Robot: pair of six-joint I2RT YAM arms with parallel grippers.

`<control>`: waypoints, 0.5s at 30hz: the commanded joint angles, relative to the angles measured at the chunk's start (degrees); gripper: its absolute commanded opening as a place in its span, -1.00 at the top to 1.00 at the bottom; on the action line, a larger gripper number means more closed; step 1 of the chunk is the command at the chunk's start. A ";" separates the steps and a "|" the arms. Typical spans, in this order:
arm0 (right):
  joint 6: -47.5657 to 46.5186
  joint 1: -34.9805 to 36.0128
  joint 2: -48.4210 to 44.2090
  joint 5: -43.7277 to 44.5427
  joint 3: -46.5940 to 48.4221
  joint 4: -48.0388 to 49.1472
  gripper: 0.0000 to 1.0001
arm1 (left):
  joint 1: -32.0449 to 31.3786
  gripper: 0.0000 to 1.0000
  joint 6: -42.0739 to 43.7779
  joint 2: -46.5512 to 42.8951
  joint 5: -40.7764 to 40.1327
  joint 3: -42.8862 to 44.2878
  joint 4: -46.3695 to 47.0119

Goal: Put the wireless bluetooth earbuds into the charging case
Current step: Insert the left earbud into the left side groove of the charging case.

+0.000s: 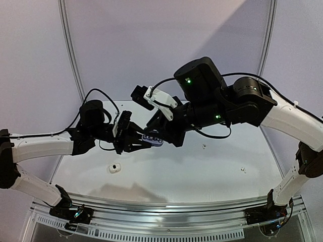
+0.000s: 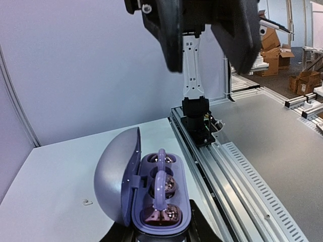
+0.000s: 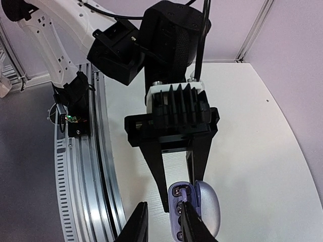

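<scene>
The left end effector [image 1: 146, 142] is clamped on the open purple charging case [image 2: 160, 201], holding it in the air above the tabletop [image 1: 202, 176] with its lid swung aside. The right end effector [image 2: 206, 66] hovers just above it, jaws apart and empty. Two dark earbuds [image 2: 166, 185] seem seated in the wells, though glare leaves that unsure. The step wants a light, square press on each bud while the left keeps the case level

No legible text, brand, label or number anywhere. Cardboard boxes [image 2: 303, 83] far back in the left wrist view were too small and blurred to read any print. Charging case [image 2: 118, 176] showed nothing readable on lid or body.
</scene>
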 commanded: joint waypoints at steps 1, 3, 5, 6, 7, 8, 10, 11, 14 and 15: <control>0.93 1.77 -0.31 4.57 -0.87 -2.35 0.56 | -2.48 1.00 1.86 -1.76 -5.42 -2.24 1.05; 1.46 2.28 -0.29 6.50 -1.92 -1.93 0.55 | -2.95 1.00 2.12 -2.32 -6.72 -2.65 -0.20; 1.87 2.38 -0.70 6.65 -3.27 -0.57 0.55 | -3.31 1.00 2.69 -2.97 -7.23 -2.99 -0.80; 1.97 2.42 -0.96 6.59 -3.95 0.03 0.54 | -3.48 1.00 3.10 -3.19 -7.43 -3.15 -0.77; 1.89 2.56 -1.15 6.52 -4.47 0.57 0.51 | -3.60 1.00 3.55 -3.28 -7.58 -3.32 -0.69; 1.62 2.64 -1.08 6.53 -4.80 0.77 0.46 | -3.82 1.00 4.14 -3.40 -7.74 -3.48 -0.59; 0.99 2.79 -0.80 6.69 -5.35 0.91 0.38 | -4.20 1.00 5.70 -3.63 -7.98 -3.79 -0.47; 0.78 2.82 -0.67 6.81 -5.72 1.16 0.38 | -4.36 1.00 6.14 -3.73 -8.08 -3.90 -0.43; 0.13 2.89 -0.81 7.67 -6.58 2.67 0.45 | -4.42 1.00 6.65 -3.99 -8.32 -4.17 -0.86; 0.06 2.81 -1.06 8.02 -6.84 3.19 0.46 | -4.42 1.00 6.69 -4.08 -8.25 -4.17 -1.09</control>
